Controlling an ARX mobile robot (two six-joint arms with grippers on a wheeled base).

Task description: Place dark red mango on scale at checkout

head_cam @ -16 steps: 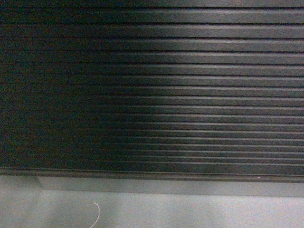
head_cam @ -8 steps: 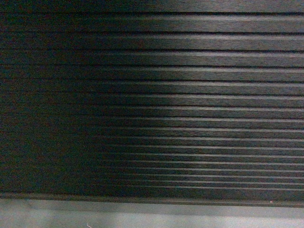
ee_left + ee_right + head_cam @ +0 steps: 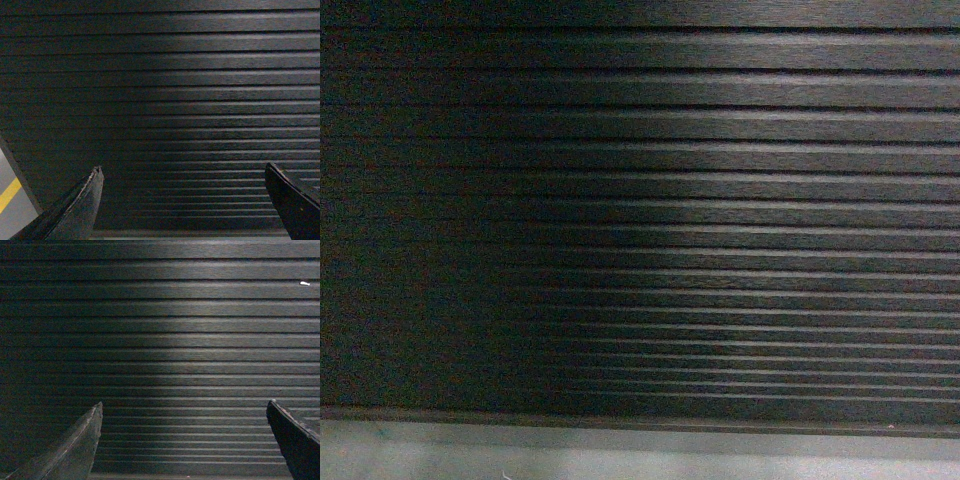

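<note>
The checkout [image 3: 650, 220] fills the head view as a black front of horizontal ribbed slats, seen from very close. The same slatted front [image 3: 170, 100] fills the left wrist view, and the slats [image 3: 165, 340] fill the right wrist view too. My left gripper [image 3: 182, 172] is open, its two dark fingers far apart with nothing between them. My right gripper [image 3: 184, 407] is open as well and holds nothing. The dark red mango and the scale are out of view. Neither gripper shows in the head view.
A strip of grey floor [image 3: 620, 455] runs under the counter's bottom edge. In the left wrist view the counter's left corner meets grey floor with a yellow line [image 3: 9, 194]. A small white speck [image 3: 304, 283] sits on an upper slat.
The head view has shifted: the counter's bottom edge has dropped lower in the frame, less floor shows, and the thin white thread on the floor has almost left the view.
</note>
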